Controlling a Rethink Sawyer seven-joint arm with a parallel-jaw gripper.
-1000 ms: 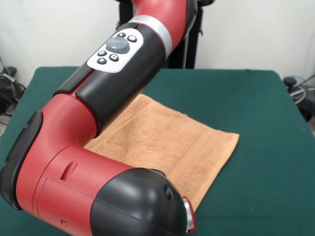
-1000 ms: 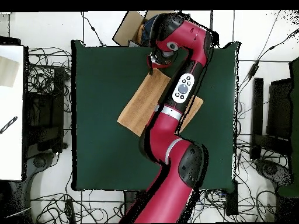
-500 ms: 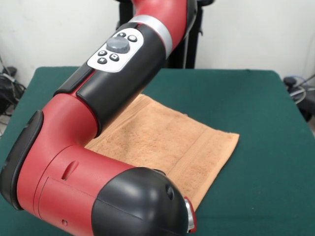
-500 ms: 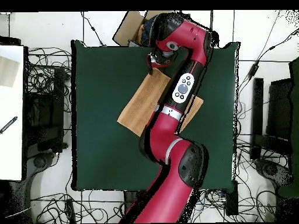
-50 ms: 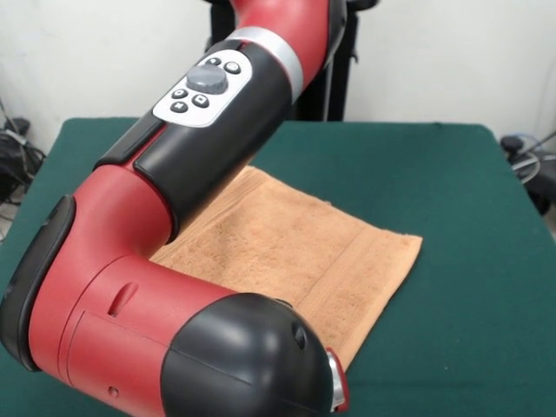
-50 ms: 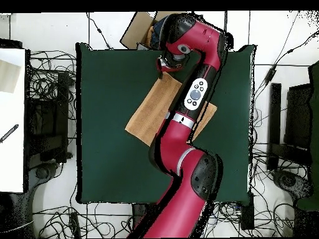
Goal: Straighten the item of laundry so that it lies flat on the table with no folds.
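Front view: the red and black arm (image 5: 174, 261) fills the left and lower part of the picture, its black-capped elbow joint lowest and a grey button panel (image 5: 201, 89) on the link above. The jaws are hidden from this side, so nothing can be said of them here. The peach-orange towel (image 5: 304, 252) lies spread on the dark green counter (image 5: 452, 200), its visible part flat and set at a slant to the counter's edges, with a woven band stripe running near the edge at the picture's right. Its left and near parts are covered by the arm.

Overhead view: the arm reaches from the picture's bottom across the counter (image 6: 106, 112) and folds back down at the far end. The jaws (image 6: 167, 65) hang under the wrist, right at the towel's (image 6: 149, 112) far corner, close to the counter's top edge. Whether they are wide, narrow or pinching the cloth I cannot tell; they look to be at or touching that corner. From the jaws the towel stretches away down the picture as a slanted rectangle, with the arm's link lying over its right side. A brown cardboard piece (image 6: 134, 30) sits just beyond the jaws, past the counter's edge. Cables (image 6: 50, 87) lie on the floor around the counter.
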